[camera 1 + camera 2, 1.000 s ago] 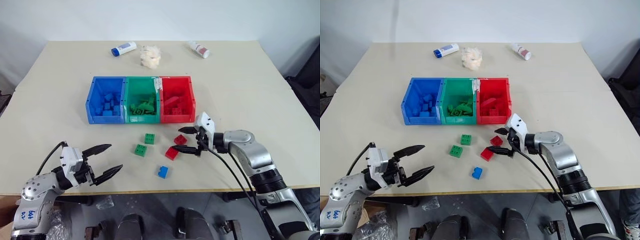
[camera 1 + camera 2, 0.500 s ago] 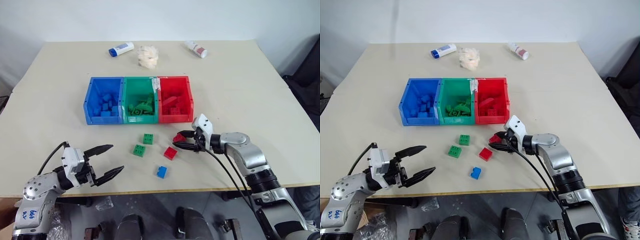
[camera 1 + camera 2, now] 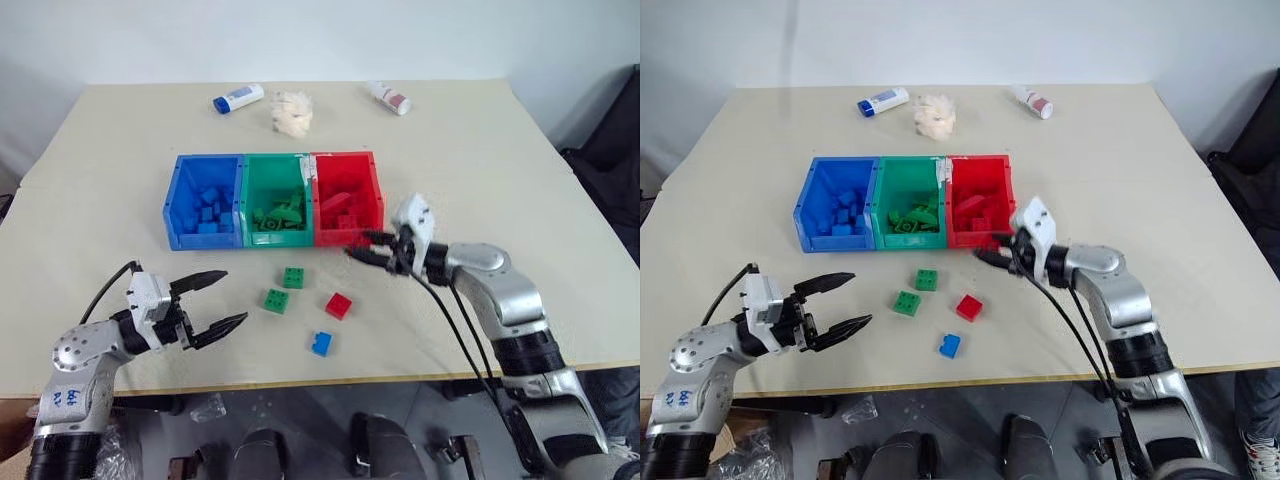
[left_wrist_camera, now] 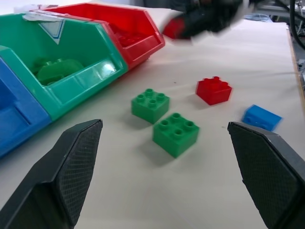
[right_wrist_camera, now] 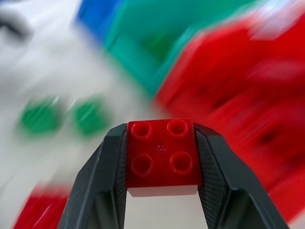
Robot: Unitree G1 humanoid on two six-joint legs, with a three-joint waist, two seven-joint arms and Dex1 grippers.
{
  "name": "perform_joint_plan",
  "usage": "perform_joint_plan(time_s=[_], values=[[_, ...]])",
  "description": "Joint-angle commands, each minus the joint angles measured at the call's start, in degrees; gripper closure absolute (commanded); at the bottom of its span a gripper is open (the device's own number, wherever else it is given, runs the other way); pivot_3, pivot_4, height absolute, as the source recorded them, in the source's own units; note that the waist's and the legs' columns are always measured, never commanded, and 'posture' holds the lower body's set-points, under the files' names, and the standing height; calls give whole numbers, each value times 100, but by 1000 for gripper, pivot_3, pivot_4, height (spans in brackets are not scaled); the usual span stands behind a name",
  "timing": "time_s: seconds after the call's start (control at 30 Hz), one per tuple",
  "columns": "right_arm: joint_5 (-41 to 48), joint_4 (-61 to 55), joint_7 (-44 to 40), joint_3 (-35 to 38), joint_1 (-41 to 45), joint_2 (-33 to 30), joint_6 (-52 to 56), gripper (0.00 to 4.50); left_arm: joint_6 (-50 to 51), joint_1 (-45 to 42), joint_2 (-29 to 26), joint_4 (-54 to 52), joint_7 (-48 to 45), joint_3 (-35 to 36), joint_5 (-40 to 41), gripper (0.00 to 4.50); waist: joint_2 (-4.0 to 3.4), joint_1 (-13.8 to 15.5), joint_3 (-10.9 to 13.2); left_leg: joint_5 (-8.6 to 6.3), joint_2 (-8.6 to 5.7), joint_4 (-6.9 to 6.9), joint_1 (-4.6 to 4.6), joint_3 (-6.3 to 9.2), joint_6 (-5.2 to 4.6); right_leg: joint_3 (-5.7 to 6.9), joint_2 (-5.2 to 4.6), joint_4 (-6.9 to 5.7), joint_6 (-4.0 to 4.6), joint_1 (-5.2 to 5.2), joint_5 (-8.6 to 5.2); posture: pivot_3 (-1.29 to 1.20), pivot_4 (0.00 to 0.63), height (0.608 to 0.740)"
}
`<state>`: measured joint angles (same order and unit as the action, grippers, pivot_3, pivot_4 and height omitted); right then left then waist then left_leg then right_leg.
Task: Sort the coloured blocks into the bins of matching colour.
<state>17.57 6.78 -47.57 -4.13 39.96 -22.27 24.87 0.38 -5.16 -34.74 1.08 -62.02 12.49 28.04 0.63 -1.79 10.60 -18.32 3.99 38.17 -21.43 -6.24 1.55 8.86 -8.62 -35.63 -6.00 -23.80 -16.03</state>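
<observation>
A red block (image 5: 162,155) sits clamped between the fingers of my right gripper (image 3: 362,247), shut on it and raised just in front of the red bin (image 3: 348,207). The blue bin (image 3: 205,198) and green bin (image 3: 277,199) join it on the left; all three hold bricks. On the table lie two green blocks (image 3: 294,278) (image 3: 276,299), another red block (image 3: 338,305) and a blue block (image 3: 322,343). My left gripper (image 3: 218,300) hovers open near the table's front left, level with the loose blocks.
At the table's far side lie a white bottle with a blue label (image 3: 238,98), a white tissue wad (image 3: 291,112) and a white bottle with a red label (image 3: 389,97). Black cables hang from my right arm.
My right gripper closed on a red block from the table and lifted it toward the red bin. My left gripper crept slightly forward, still open.
</observation>
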Motion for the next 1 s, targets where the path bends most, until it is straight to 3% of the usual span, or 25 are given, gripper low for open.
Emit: perform_joint_plan(time_s=[0.03,0.07,0.2,0.37,0.5,0.67,0.83,1.0], values=[[-219,635,581,207,692,328,-496,2989,-124,-241,-26,129,-131,-74,-36,0,0,-10,0,1,2,-1,0,-2,1,-1,1,-3,1,-2,0,0,150,740],[-281,892,713,247,842,404,-620,2989,-135,-293,-14,178,-150,-100,-46,0,0,-5,0,1,2,-4,0,-2,2,-1,2,-2,2,-4,-1,0,150,740],[-551,1953,1186,372,1378,613,-1295,1614,-256,-641,53,488,-242,-262,-146,0,0,23,0,-1,0,-11,-4,-11,4,0,1,3,2,-8,-1,0,150,740],[-488,1753,969,363,1210,554,-1376,19,-339,-809,84,670,-326,-325,-180,0,0,4,0,-3,-1,-12,-18,-15,2,-2,1,10,-1,-19,0,0,150,740],[-333,835,388,253,573,145,-1052,19,-379,-942,115,814,-394,-396,-202,0,0,18,0,-3,1,-12,-17,-15,2,-2,2,10,-2,-19,-1,0,150,740],[87,-766,-666,355,-877,-826,-807,19,-473,-1080,146,1102,-525,-481,-240,0,0,43,0,-4,0,-8,-19,-13,0,-2,2,12,-3,-18,0,0,150,740],[172,-1396,-939,645,-1894,-1638,-664,19,-531,-1156,183,1267,-614,-514,-273,0,1,17,0,-5,1,-4,-10,-22,0,-9,2,6,-3,-17,0,0,150,740],[502,-2077,-1032,1461,-3222,-2246,-506,19,-584,-1201,212,1401,-750,-548,-268,0,1,54,0,-4,2,-4,0,-26,-1,-13,2,8,-3,-10,1,0,150,740]])
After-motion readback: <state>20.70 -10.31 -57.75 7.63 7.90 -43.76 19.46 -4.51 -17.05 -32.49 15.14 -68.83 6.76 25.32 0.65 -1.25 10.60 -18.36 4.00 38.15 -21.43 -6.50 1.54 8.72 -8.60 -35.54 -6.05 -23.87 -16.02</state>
